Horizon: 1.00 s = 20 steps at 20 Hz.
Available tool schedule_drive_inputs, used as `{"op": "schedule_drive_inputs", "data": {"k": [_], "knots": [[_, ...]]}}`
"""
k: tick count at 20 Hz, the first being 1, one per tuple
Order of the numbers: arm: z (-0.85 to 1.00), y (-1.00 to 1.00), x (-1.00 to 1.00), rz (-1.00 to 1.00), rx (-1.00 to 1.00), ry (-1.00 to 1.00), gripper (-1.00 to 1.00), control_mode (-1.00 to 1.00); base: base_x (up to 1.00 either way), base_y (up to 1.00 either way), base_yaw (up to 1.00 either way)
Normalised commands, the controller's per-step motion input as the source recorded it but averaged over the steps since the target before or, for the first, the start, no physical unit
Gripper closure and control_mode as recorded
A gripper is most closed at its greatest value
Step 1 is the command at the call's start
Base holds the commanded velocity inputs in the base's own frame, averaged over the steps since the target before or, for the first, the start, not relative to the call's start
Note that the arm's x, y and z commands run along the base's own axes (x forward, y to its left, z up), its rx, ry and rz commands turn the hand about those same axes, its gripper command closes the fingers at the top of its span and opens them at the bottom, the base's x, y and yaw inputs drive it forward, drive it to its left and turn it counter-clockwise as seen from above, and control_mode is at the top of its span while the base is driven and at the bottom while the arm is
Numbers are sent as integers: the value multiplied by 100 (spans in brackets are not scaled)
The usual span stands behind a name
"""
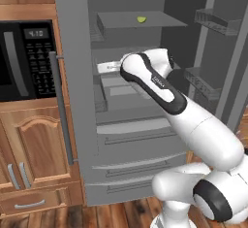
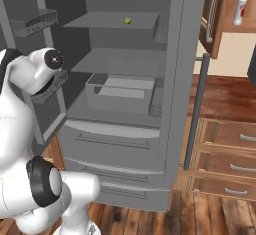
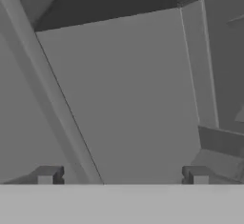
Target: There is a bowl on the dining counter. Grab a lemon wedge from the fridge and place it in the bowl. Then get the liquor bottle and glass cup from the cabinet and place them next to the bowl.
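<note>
The grey fridge (image 1: 80,139) stands with both upper doors open. A tiny yellow-green lemon wedge (image 1: 141,19) lies on its top shelf, also seen in the right base view as the lemon wedge (image 2: 128,21). My arm is in front of the fridge at the level of the middle shelf, below the wedge. In the hand view my gripper (image 3: 122,176) is open, fingertips (image 3: 47,175) wide apart, nothing between them, facing a plain grey fridge surface. The liquor bottle (image 2: 241,8), white with a red cap, stands in the open wooden cabinet (image 2: 246,26) at the upper right. The bowl, dining counter and glass cup are out of view.
A black microwave (image 1: 26,59) sits in wooden cabinetry left of the fridge. Wire door bins (image 1: 218,21) hang on the open right door. A grey crisper box (image 2: 120,91) sits on the lower shelf. Wooden drawers (image 2: 225,154) stand to the fridge's right.
</note>
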Motion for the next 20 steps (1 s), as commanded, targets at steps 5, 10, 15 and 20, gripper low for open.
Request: {"op": "schedule_drive_inputs", "data": {"k": [5, 10, 15, 20], "knots": [[50, -100, -72, -27, -5, -5, -100, -100, 0, 0, 0], [61, -87, -48, -31, -9, 0, -100, -100, 0, 0, 0], [73, -53, -59, -18, -23, 0, -100, -100, 0, 0, 0], [35, -31, -88, -11, -26, 11, -100, -100, 0, 0, 0]]}}
